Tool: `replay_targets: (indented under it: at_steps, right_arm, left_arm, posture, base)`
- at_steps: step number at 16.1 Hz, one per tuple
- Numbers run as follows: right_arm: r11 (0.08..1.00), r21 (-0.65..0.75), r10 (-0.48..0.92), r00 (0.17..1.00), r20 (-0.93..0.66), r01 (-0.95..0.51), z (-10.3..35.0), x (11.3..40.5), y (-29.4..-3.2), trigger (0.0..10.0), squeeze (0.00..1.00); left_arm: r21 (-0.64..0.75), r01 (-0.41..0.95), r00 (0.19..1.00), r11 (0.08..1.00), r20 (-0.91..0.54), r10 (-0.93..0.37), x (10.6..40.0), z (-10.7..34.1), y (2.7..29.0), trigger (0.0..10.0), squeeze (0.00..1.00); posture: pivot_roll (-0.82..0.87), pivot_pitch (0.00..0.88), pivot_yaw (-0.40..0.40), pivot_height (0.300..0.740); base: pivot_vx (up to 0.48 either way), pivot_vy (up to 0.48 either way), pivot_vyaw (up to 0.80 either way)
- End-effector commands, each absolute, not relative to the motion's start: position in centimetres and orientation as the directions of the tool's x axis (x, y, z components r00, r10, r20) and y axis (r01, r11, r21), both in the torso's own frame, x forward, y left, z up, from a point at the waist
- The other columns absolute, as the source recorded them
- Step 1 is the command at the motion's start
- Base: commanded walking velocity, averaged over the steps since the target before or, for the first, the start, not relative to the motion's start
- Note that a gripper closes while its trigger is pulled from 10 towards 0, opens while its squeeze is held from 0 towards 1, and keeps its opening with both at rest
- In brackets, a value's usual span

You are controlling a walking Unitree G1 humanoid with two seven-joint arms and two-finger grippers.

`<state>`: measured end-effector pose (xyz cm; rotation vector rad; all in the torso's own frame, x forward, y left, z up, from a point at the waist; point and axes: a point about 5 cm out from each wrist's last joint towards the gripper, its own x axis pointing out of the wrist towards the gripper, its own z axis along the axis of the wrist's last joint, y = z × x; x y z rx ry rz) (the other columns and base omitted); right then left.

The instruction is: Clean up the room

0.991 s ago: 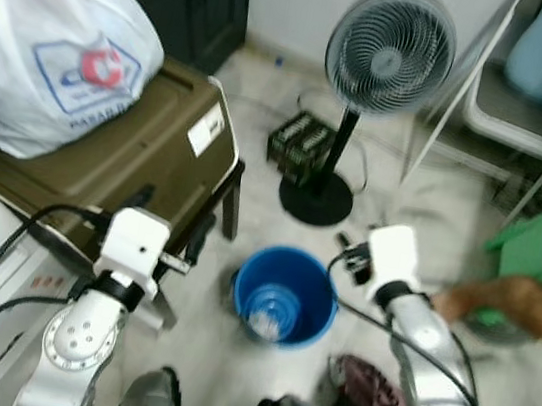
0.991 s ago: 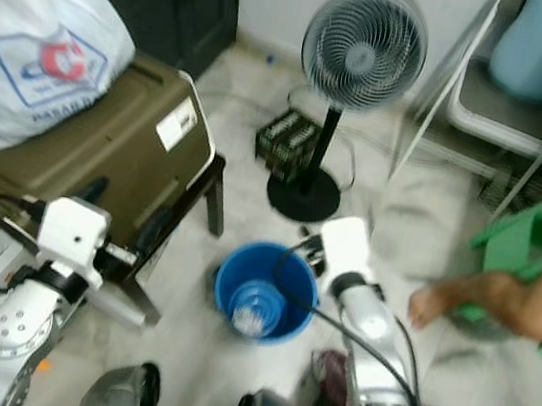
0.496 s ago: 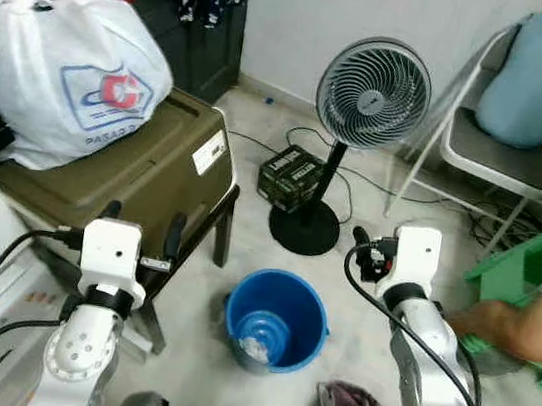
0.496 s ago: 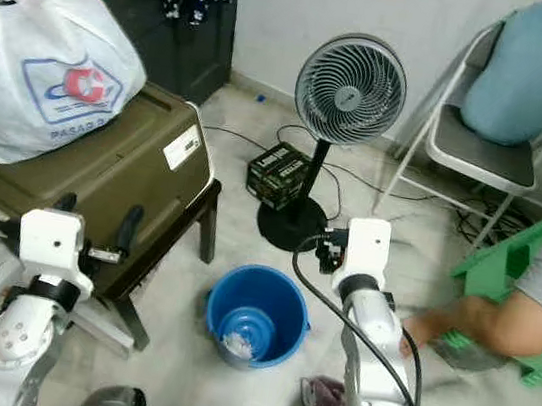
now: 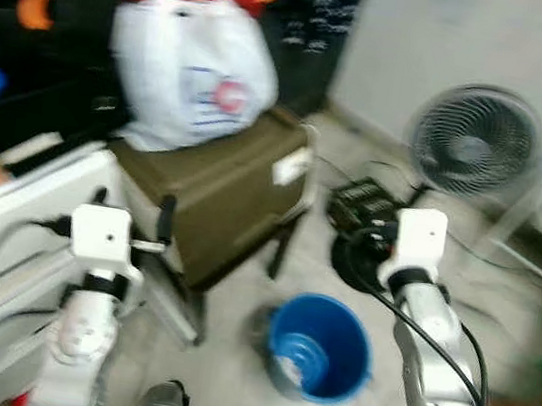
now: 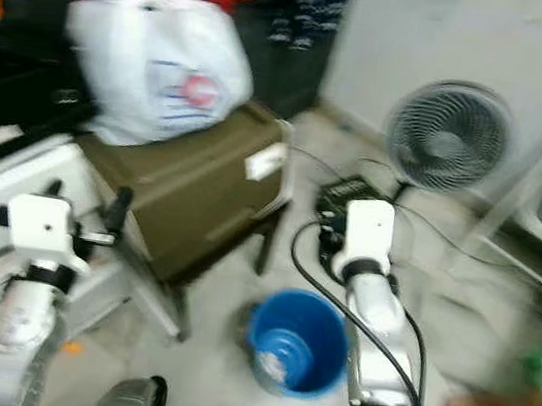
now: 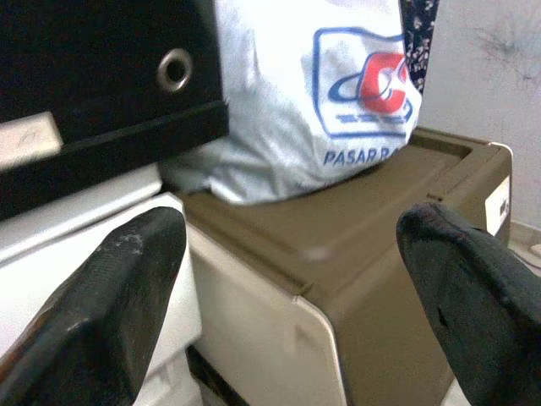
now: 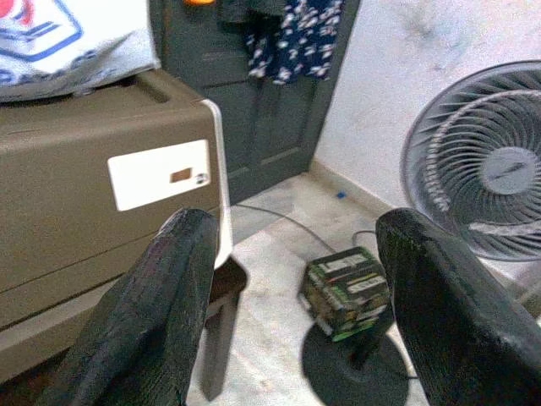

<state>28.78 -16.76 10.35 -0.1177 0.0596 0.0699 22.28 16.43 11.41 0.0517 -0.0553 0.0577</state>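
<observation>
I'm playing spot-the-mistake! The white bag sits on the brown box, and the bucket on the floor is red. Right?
Nearly. The bag does sit on the box, but the bucket on the floor is blue, not red. Both eye views show it.

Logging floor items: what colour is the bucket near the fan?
Blue; the bucket shows best in the left eye view.

Even, soft indoor light; both eye views are smeared by motion blur, worst toward the right edge, while wrist views stay fairly sharp
</observation>
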Motion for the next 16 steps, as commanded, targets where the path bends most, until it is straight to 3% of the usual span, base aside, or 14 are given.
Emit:
replay_targets:
  at_steps: [1,16]
  right_arm:
    - [0.992,-0.107,0.055,0.997,-0.05,-0.06,10.7,28.6,-16.9,10.0,0.0]
    - [0.987,-0.136,0.069,0.994,-0.088,-0.08,9.7,27.5,-17.2,10.0,0.0]
  left_arm:
    - [0.067,-0.079,0.995,0.995,0.065,0.075,22.2,11.7,17.1,10.0,0.0]
    - [0.086,-0.09,0.996,0.992,0.002,0.09,19.9,10.7,17.5,10.0,0.0]
  posture:
    - [-0.03,0.034,-0.065,0.74]
    - [-0.01,0.048,-0.069,0.74]
  base:
    - [0.0,0.0,0.8]
    - [0.0,0.0,0.8]
